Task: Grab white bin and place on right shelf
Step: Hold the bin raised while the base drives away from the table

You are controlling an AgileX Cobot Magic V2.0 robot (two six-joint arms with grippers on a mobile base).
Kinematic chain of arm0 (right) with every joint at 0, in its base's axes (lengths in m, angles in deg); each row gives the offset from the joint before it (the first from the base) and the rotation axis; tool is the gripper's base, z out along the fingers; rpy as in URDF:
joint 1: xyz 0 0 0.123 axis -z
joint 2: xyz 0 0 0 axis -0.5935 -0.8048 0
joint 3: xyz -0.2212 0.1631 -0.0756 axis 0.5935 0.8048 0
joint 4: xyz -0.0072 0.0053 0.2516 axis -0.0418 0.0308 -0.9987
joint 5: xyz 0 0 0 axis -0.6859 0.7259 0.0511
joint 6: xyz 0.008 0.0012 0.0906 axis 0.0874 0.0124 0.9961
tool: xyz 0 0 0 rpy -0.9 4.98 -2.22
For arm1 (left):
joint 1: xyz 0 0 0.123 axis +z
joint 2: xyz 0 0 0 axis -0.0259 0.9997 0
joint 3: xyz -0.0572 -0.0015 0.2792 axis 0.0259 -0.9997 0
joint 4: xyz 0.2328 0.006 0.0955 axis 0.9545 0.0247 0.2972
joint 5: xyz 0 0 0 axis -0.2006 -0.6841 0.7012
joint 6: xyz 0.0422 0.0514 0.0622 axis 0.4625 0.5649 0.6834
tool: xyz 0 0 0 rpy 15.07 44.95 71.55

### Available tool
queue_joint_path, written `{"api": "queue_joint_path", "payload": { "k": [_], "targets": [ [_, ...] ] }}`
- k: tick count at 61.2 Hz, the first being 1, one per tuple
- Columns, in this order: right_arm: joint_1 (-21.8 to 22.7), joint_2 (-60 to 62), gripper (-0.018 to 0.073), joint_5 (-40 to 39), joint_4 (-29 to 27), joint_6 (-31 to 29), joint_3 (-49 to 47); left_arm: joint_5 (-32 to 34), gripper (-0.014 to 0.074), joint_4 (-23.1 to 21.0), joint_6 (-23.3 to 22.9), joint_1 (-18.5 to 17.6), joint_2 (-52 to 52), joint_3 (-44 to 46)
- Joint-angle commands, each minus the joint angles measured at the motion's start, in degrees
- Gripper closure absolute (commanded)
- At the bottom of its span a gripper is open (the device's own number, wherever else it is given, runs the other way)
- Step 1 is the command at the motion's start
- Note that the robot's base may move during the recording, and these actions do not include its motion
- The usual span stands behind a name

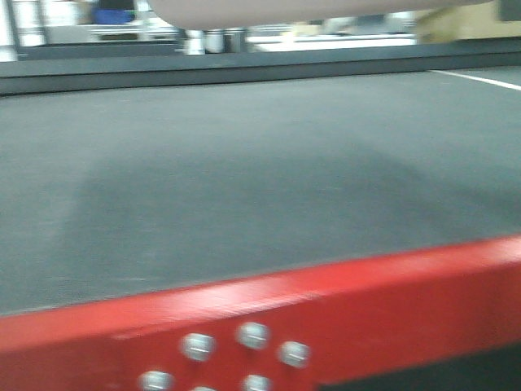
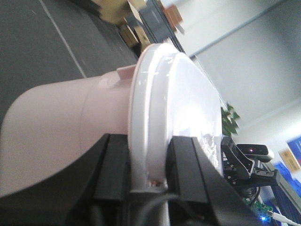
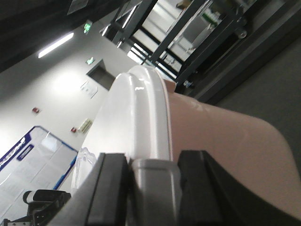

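Note:
The white bin point(image 2: 61, 127) has a pinkish off-white body and a glossy white lid point(image 2: 174, 94). It is held off the table between both grippers. My left gripper point(image 2: 148, 162) is shut on the lid rim at one end, black fingers point(image 2: 113, 165) on either side of the rim. My right gripper point(image 3: 151, 183) is shut on the rim and its grey latch at the other end of the bin point(image 3: 221, 155). In the front view only the bin's underside point(image 1: 269, 10) shows at the top edge, above the table. The right shelf is out of view.
A black-topped table point(image 1: 244, 171) with a red front frame point(image 1: 342, 301) and bolts fills the front view. Dark racks and boxes stand in the background. The dark table top with a white line lies below the bin in the left wrist view.

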State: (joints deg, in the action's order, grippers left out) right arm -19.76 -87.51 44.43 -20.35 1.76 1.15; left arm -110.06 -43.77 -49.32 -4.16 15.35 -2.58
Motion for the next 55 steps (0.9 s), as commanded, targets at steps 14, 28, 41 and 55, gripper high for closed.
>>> {"api": "queue_joint_path", "payload": {
  "k": [14, 28, 41, 55],
  "targets": [
    [-1.56, 2.16, 0.0501, 2.93, -8.21, 0.13, -2.59, -14.44, 0.0722, -1.65, 2.28, -2.65, -2.67, 2.01],
    [-1.56, 2.16, 0.0501, 0.57, -8.21, 0.13, -2.59, -14.44, 0.0722, -1.65, 2.28, -2.65, -2.67, 2.01],
    [-1.56, 2.16, 0.0501, 0.00, -8.21, 0.13, -2.59, -14.44, 0.0722, -1.65, 2.28, -2.65, -2.67, 2.01],
    [-1.56, 2.16, 0.0501, 0.00, -8.21, 0.13, -2.59, -14.44, 0.0722, -1.65, 2.28, -2.65, -2.67, 2.01]
  ]
}}
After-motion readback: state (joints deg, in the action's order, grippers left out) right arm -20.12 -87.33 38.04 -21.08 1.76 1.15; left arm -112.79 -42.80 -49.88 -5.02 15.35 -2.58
